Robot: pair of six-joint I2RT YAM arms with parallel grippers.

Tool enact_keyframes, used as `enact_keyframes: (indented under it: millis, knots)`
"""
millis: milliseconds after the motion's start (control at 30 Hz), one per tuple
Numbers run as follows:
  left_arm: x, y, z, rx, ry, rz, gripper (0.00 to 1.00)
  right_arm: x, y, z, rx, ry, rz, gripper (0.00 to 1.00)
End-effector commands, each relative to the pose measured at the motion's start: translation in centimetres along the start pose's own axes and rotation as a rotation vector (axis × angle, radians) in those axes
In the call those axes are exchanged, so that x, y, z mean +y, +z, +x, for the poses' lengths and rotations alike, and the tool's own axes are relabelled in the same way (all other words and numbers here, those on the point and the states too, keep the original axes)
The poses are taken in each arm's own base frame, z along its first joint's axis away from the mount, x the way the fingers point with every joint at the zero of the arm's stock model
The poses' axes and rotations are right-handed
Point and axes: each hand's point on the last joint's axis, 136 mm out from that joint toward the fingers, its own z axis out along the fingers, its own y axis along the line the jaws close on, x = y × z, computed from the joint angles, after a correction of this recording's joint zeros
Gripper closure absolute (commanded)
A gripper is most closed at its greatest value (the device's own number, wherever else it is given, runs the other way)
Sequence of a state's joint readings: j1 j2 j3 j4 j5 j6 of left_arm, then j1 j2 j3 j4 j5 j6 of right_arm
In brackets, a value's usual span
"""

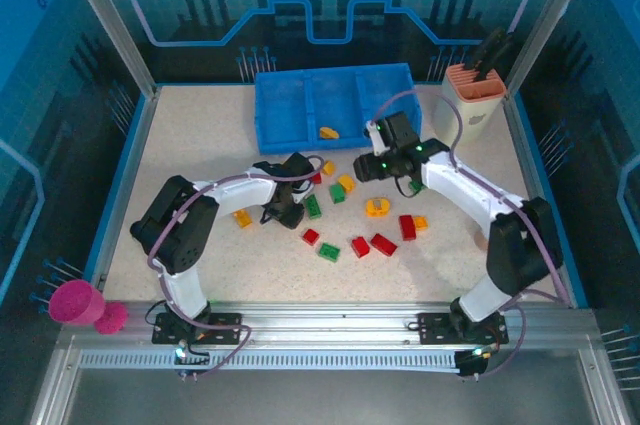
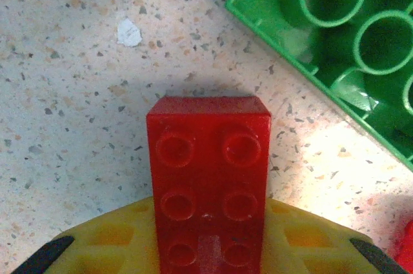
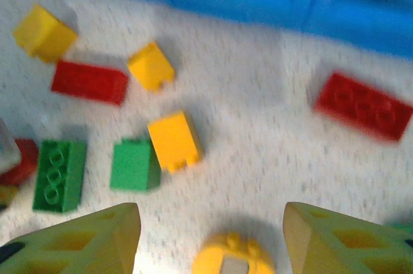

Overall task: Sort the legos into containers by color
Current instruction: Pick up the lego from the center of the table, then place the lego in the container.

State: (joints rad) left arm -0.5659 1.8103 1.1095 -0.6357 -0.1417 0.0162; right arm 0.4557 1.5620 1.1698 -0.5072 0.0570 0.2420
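In the left wrist view my left gripper [image 2: 210,251] is shut on a red lego [image 2: 208,177], which stands out between the yellow fingers [image 2: 103,242] just above the table. An upturned green lego [image 2: 342,48] lies beside it. From above, the left gripper [image 1: 300,183] is at mid-table. My right gripper [image 3: 210,219] is open over the table between the round orange ring piece [image 3: 232,258] and the blue tray, seen from above at gripper [image 1: 368,173] and ring [image 1: 377,207]. The blue tray [image 1: 290,105] holds a yellow lego [image 1: 328,131] in its middle compartment. Red [image 3: 362,105], yellow [image 3: 172,140] and green [image 3: 134,164] legos lie loose.
More loose legos are scattered nearer the arms: red [image 1: 383,243], green [image 1: 329,251], yellow [image 1: 242,218], orange [image 1: 421,222]. A beige holder [image 1: 473,95] stands at the back right. A pink cup [image 1: 78,302] sits outside the left wall.
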Motion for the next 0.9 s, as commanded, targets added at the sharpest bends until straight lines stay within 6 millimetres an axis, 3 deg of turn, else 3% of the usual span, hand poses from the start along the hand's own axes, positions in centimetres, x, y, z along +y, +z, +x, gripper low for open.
enact_keyframes:
  millis: [0,200,400,600,767,867]
  knots:
    - [-0.1,-2.7,-0.4,-0.009,-0.042,0.002,0.71,-2.1,-1.0,4.3,0.082,0.092,0.074,0.38]
    - [2.4,-8.9,-7.0,-0.213,-0.133,-0.018,0.71,-4.4,-3.5,9.2,0.110,0.274,0.110,0.36]
    - [8.3,-11.1,-13.4,-0.366,-0.282,-0.085,0.71,-6.7,-6.2,12.0,0.060,0.442,0.133,0.35]
    - [14.4,-8.8,-17.3,-0.360,-0.366,-0.133,0.72,-11.4,-9.1,11.6,0.002,0.546,0.189,0.31]
    - [17.0,-6.2,-19.6,-0.342,-0.396,-0.135,0.72,-14.7,-10.2,8.9,-0.060,0.624,0.189,0.32]
    - [17.9,-4.9,-20.7,-0.331,-0.397,-0.148,0.72,-16.3,-9.7,7.5,-0.070,0.626,0.208,0.33]
